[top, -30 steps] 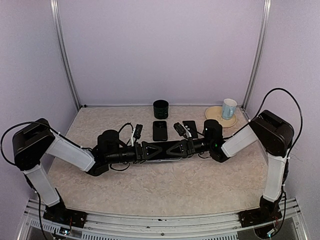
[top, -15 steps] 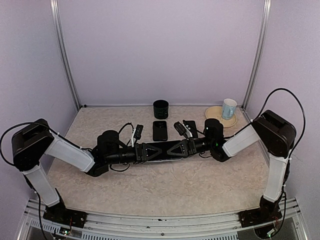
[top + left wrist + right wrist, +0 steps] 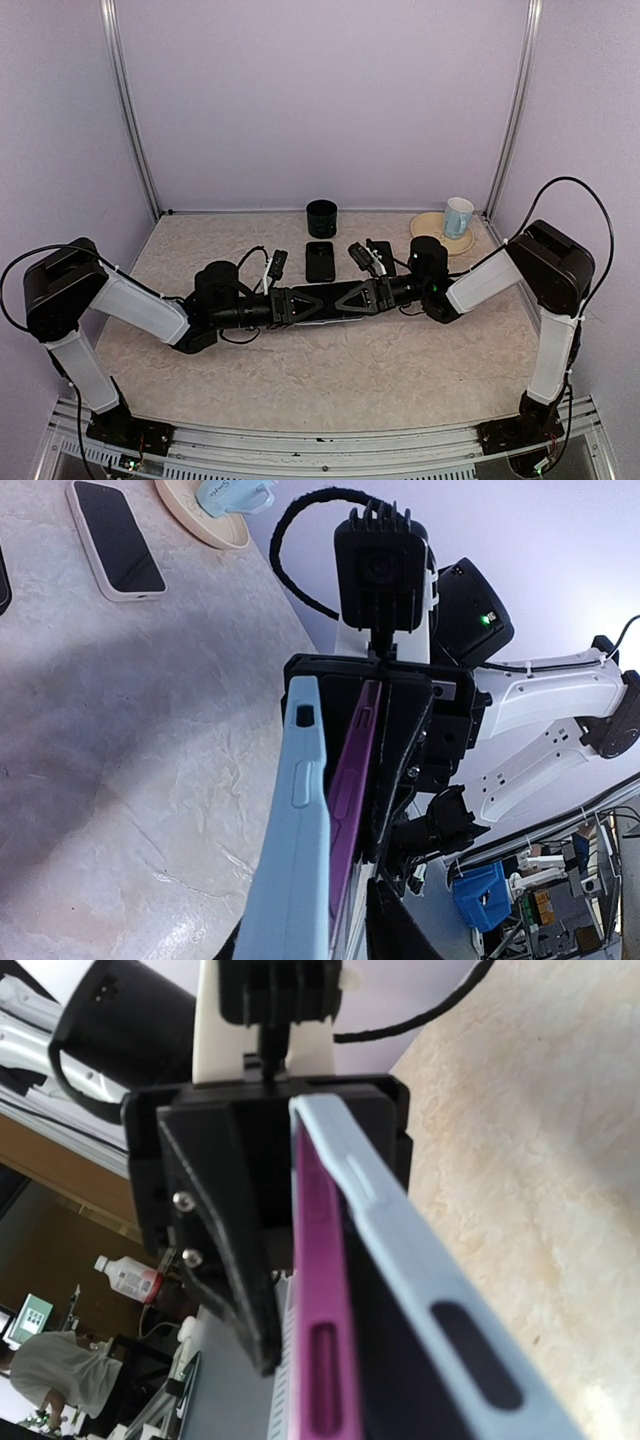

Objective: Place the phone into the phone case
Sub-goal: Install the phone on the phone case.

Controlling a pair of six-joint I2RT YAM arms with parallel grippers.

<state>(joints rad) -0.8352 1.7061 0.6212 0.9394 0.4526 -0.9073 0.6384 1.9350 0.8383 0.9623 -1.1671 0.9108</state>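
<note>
Above the worktop (image 3: 400, 370) the left hand (image 3: 310, 303) and right hand (image 3: 345, 299) meet tip to tip. The right hand is clamped on the blue case (image 3: 300, 820) reaching between the 2; the left hand's grip I cannot tell. The purple phone (image 3: 350, 780) sits at an angle to the case.

I see soft, even light from overhead, a broad shadow across the tabletop (image 3: 120, 730); on my right wrist feed the phone case (image 3: 420, 1280) and background smear out of focus
</note>
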